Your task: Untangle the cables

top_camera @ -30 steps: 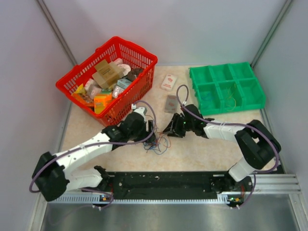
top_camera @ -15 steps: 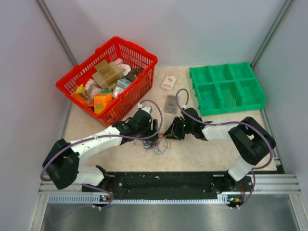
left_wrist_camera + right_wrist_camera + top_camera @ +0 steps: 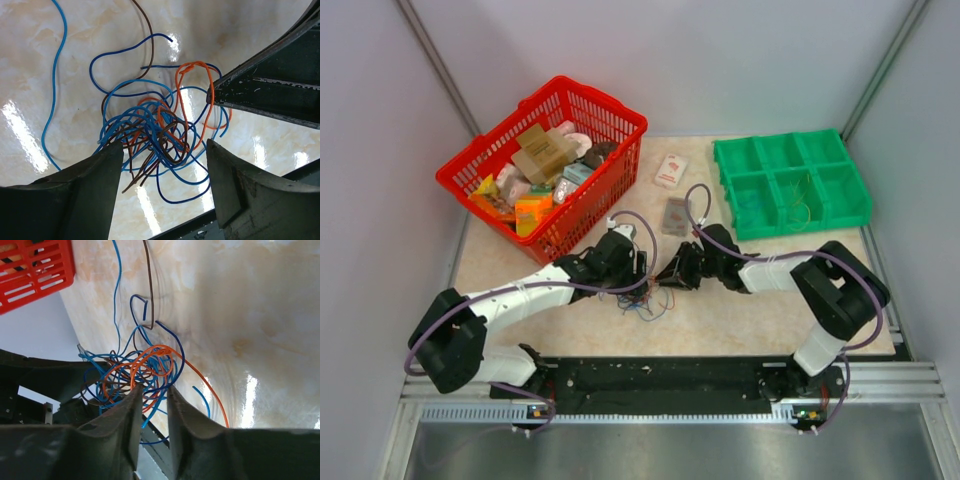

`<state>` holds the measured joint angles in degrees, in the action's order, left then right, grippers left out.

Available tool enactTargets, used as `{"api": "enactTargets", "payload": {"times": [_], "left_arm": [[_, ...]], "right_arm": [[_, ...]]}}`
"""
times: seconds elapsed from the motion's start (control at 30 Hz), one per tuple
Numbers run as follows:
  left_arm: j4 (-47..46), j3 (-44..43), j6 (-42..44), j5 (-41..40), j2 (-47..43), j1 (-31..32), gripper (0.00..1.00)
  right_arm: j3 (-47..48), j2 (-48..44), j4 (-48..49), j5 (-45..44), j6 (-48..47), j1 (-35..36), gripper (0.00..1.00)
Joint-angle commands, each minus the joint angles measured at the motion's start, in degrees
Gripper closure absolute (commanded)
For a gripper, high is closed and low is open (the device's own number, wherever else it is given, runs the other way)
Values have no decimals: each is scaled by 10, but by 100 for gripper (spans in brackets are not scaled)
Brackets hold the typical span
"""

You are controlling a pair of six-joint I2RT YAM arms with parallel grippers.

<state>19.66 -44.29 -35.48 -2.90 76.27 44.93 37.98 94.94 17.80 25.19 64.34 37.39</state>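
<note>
The cables (image 3: 642,298) are a fist-sized tangle of thin blue, orange and brown wires on the marbled tabletop, between the two arms. My left gripper (image 3: 633,282) is open wide, and its left wrist view (image 3: 165,145) shows the jaws straddling the tangle (image 3: 150,130). My right gripper (image 3: 665,275) comes in from the right. In its wrist view (image 3: 155,388) the jaws stand a narrow gap apart, with blue and orange strands (image 3: 135,375) running between them. Its tip (image 3: 220,92) sits against an orange loop.
A red basket (image 3: 610,180) full of packaged goods stands behind the left arm. A green compartment tray (image 3: 790,185) holding a few wires is at the back right. Two small packets (image 3: 671,170) (image 3: 676,214) lie behind the tangle. A black rail (image 3: 660,375) runs along the front edge.
Both grippers have closed in on the tangle: the left moved down, the right moved slightly left. In the last half second only the right shifted slightly left.
</note>
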Motion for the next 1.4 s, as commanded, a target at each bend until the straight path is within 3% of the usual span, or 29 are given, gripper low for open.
{"api": "enactTargets", "payload": {"times": [0.0, 0.13, 0.37, 0.57, 0.77, 0.93, 1.37], "left_arm": [[-33, 11, -5, 8, 0, -1, 29], [-21, 11, -12, -19, 12, -1, 35], [6, 5, -20, -66, 34, -1, 47], [15, 7, -24, -87, 39, -7, 63], [12, 22, -24, -88, 28, -15, 70], [9, 33, -25, -84, 19, -19, 70], [5, 40, -15, -85, 1, -31, 69]], "right_arm": [[16, 6, 50, 9, 13, 8, 80], [0, -26, 57, -6, 3, 8, 100], [13, -203, -68, -95, -123, 8, 100], [70, -358, -239, -181, -198, 6, 100], [195, -496, -398, -320, -285, -17, 100], [353, -536, -489, -405, -375, -29, 100], [665, -526, -532, -513, -546, -29, 100]]}}
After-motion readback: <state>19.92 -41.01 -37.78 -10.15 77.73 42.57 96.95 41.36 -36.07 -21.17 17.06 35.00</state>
